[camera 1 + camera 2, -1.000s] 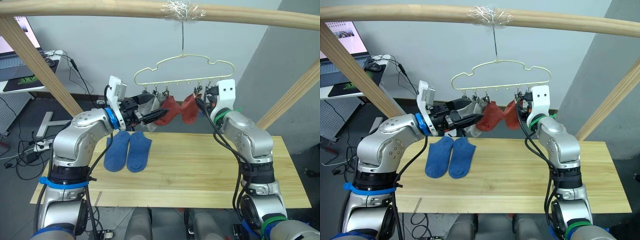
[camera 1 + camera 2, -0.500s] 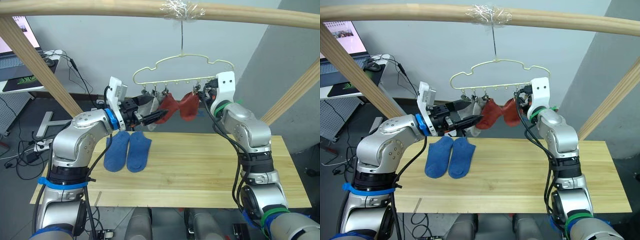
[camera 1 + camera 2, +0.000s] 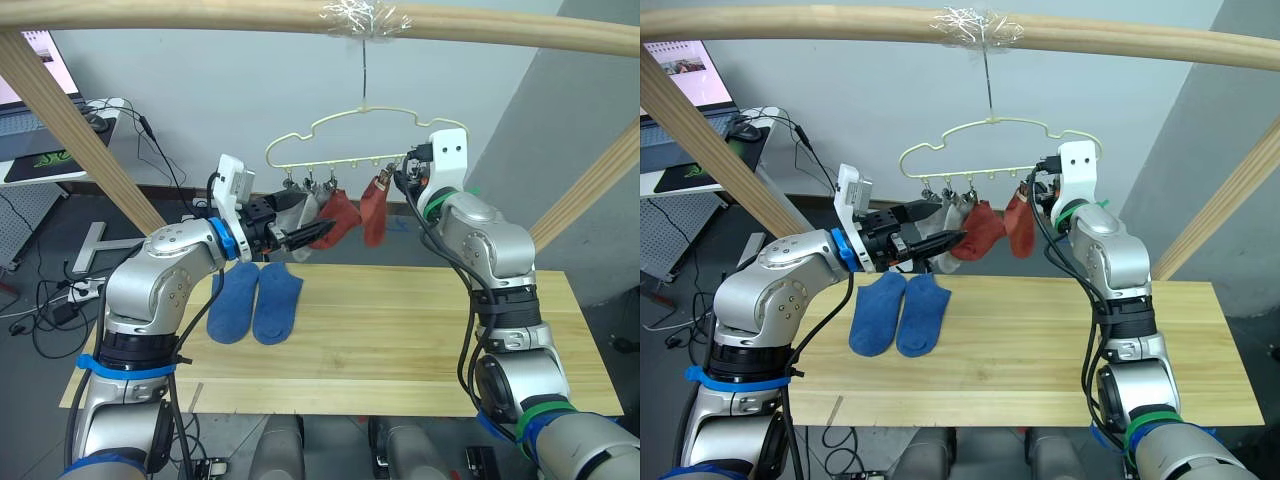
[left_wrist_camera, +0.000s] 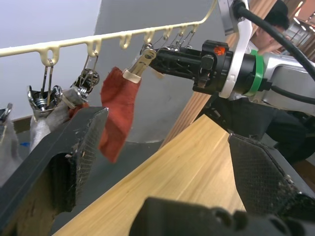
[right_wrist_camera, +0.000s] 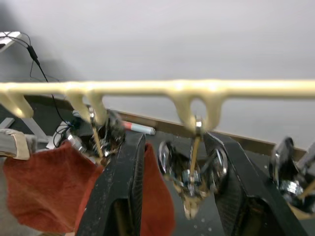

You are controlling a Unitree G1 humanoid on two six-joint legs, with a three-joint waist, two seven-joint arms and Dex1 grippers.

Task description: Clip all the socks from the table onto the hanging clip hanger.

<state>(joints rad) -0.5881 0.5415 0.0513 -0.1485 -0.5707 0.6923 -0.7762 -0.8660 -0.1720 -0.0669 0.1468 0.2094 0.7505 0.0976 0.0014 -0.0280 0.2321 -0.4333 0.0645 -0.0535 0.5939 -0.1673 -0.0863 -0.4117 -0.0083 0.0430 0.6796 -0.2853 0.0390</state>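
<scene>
The pale yellow clip hanger (image 3: 330, 164) hangs by its hook from the top beam. Grey socks (image 3: 297, 208) and two rust-red socks (image 3: 342, 215) (image 3: 373, 215) hang from its clips. Two blue socks (image 3: 232, 302) (image 3: 278, 304) lie side by side on the table (image 3: 420, 340) at the left. My left gripper (image 3: 322, 230) is held open just in front of the hanging socks, nothing between its fingers (image 4: 78, 147). My right gripper (image 3: 402, 180) is up at the hanger's right end, open, with a metal clip (image 5: 193, 177) between its fingers and the right red sock (image 5: 44, 191) beside it.
A round wooden beam (image 3: 200, 15) runs overhead, with slanted beams at the left (image 3: 80, 130) and right (image 3: 590, 185). A desk with a screen and cables (image 3: 40, 150) stands behind on the left. Bare tabletop lies to the right of the blue socks.
My right gripper has risen and shifted left along the hanger bar. The right red sock, drawn toward it half a second ago, now hangs straight down. My left arm has stayed put.
</scene>
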